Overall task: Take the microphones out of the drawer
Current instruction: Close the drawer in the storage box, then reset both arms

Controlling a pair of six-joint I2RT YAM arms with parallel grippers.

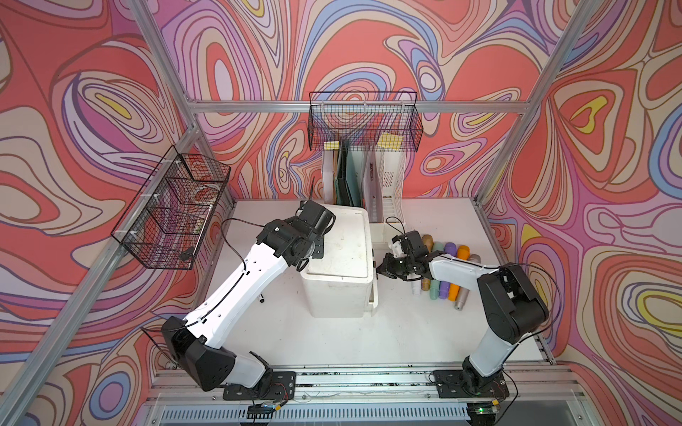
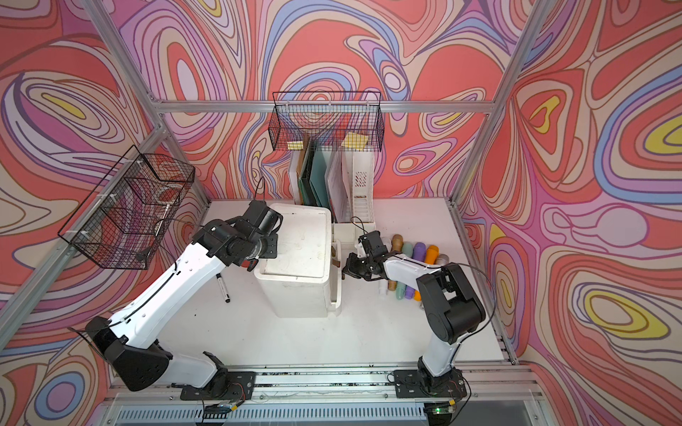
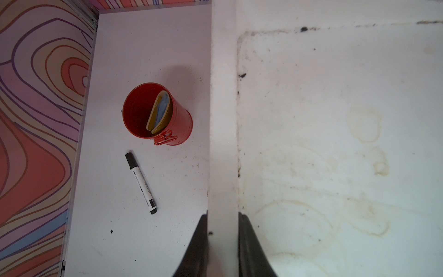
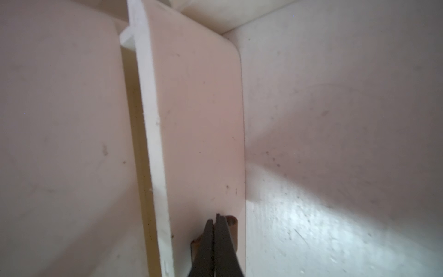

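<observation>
Beside the drawer [image 4: 199,120], right tool [image 4: 215,219] pinched on brown tab [image 4: 232,220], left tool [image 3: 223,215] clamping cabinet rim [image 3: 223,120].

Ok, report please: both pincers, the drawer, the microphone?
Left pincer shut on cabinet rim. Right pincer shut on handle; drawer slightly open. No microphone visible inside.

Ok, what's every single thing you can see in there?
drawer unit: one, white, centre; its drawer slightly open.
microphones: about six, white, gold, green, purple, orange, grey, in a row right of the unit.
file holder: one, white, behind the unit.
wire baskets: two, black, hung at the back and left.
cup: one, red, beside the unit.
marker: one, black and white, by the cup.
left pincer: one, black, shut on the drawer unit's top edge.
right pincer: one, black, shut, at the drawer's brown handle.
</observation>
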